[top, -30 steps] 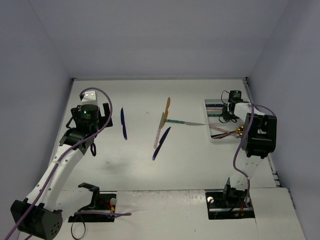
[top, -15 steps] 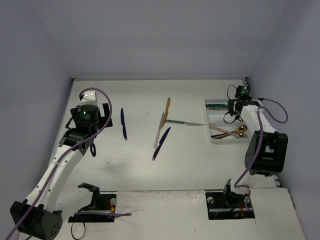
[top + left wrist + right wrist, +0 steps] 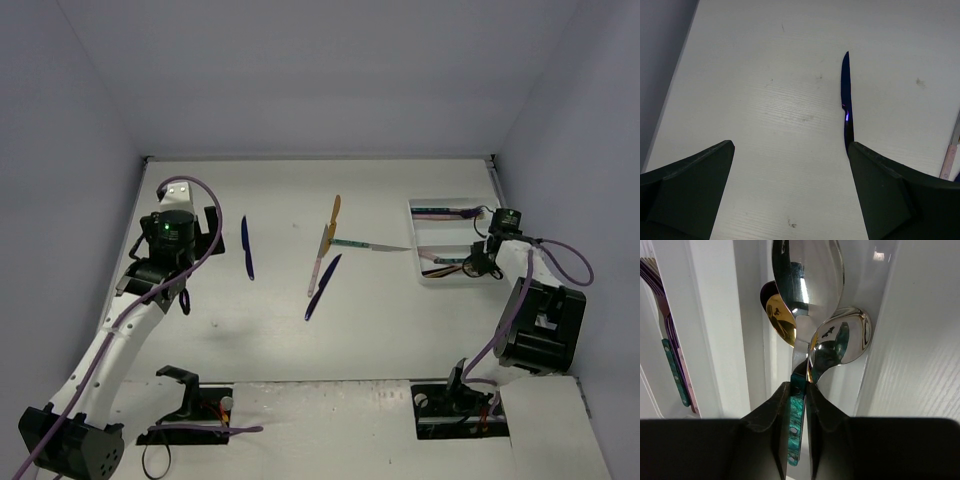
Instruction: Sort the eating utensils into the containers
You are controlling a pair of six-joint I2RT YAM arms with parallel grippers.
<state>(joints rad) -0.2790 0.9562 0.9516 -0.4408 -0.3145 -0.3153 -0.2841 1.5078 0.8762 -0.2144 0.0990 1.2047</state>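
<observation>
The white three-compartment tray (image 3: 450,201) stands at the right. My right gripper (image 3: 478,265) is over its near compartment, shut on the teal handle of a silver spoon (image 3: 807,270); in the right wrist view the gripper (image 3: 799,387) holds that spoon over a gold spoon (image 3: 780,320) and another silver spoon (image 3: 850,335). Forks (image 3: 670,355) lie two compartments over. On the table lie a dark blue knife (image 3: 246,247), a gold utensil (image 3: 335,210), a pink one (image 3: 320,260), another dark blue one (image 3: 323,287) and a teal-handled knife (image 3: 375,246). My left gripper (image 3: 192,215) hovers open left of the blue knife (image 3: 845,100).
Side walls close in the table on the left and right, and a back wall at the far end. The tray dividers separate the spoons from the forks. Both arm bases and loose cables sit at the near edge.
My right gripper has swung from the far side of the tray to its near compartment, still carrying the teal-handled spoon. The left arm has hardly moved.
</observation>
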